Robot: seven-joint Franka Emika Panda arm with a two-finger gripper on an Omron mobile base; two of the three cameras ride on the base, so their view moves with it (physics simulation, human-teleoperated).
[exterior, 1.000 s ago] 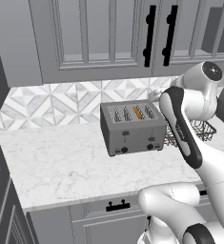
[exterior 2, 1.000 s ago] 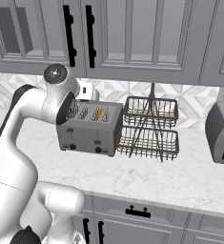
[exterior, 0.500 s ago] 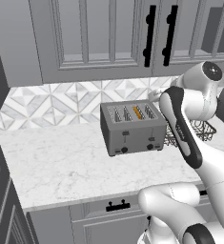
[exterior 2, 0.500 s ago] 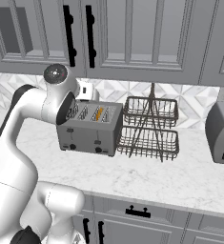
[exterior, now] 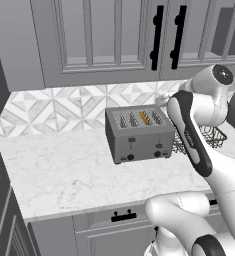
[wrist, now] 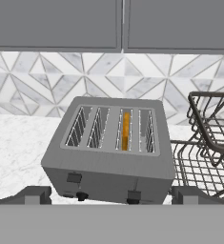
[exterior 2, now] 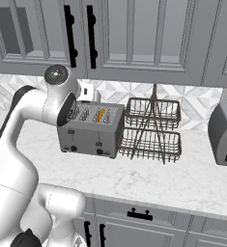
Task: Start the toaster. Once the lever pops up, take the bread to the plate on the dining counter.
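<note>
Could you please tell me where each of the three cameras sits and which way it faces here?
Left base view: behind the arm's left, looking down at the toaster; white arm at lower right.
Right base view: behind its right, facing the toaster and wire rack; arm at lower left.
Hand view: above the toaster front; dark fingertips low.
All share the bread.

White marble worktop (exterior: 64, 170) runs along the far wall. Backsplash (exterior: 54, 112) of grey-and-white diamond tiles above it. Grey panelled upper cabinets (exterior 2: 134, 36) with black bar handles (exterior 2: 69, 36). Grey drawers (exterior 2: 148, 217) under the worktop, black pulls. Light flat and even.
</note>
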